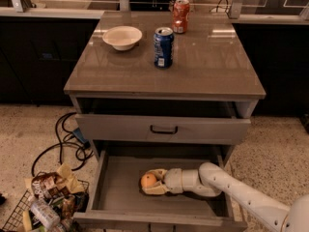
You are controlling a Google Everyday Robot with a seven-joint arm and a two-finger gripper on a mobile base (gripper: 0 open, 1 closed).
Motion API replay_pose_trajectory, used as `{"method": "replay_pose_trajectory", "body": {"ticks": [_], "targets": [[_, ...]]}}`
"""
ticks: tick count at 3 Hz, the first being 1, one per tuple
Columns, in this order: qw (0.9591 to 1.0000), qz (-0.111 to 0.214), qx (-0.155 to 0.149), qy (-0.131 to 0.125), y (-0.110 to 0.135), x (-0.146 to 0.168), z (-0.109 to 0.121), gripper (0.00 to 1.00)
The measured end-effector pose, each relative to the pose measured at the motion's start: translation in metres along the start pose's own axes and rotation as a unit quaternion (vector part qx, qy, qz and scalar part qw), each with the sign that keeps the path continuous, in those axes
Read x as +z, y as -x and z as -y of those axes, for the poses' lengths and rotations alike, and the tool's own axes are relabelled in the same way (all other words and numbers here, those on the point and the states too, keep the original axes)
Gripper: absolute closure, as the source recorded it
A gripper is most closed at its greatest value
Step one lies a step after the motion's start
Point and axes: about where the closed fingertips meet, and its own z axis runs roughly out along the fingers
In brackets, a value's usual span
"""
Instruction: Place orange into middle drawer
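Observation:
The orange sits low in the open middle drawer, near the middle of its grey floor. My gripper reaches in from the right, its cream fingers standing either side of the orange and close around it. The white arm runs from the lower right corner over the drawer's right wall. I cannot tell whether the orange rests on the floor or is held just above it.
On the cabinet top stand a white bowl, a blue soda can and a red-orange soda can. The top drawer front with its black handle juts out above. A wire basket of snacks and black cables lie at the left.

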Motion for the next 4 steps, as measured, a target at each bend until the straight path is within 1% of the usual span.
{"method": "replay_pose_trajectory", "body": {"ticks": [1, 3, 4], "targets": [[1.0000, -0.001, 0.000, 0.002, -0.0009, 0.0027, -0.0010, 0.88], [1.0000, 0.000, 0.001, 0.006, -0.0004, 0.0067, -0.0033, 0.41], [1.0000, 0.001, 0.001, 0.009, 0.0000, 0.0094, -0.0050, 0.10]]}}
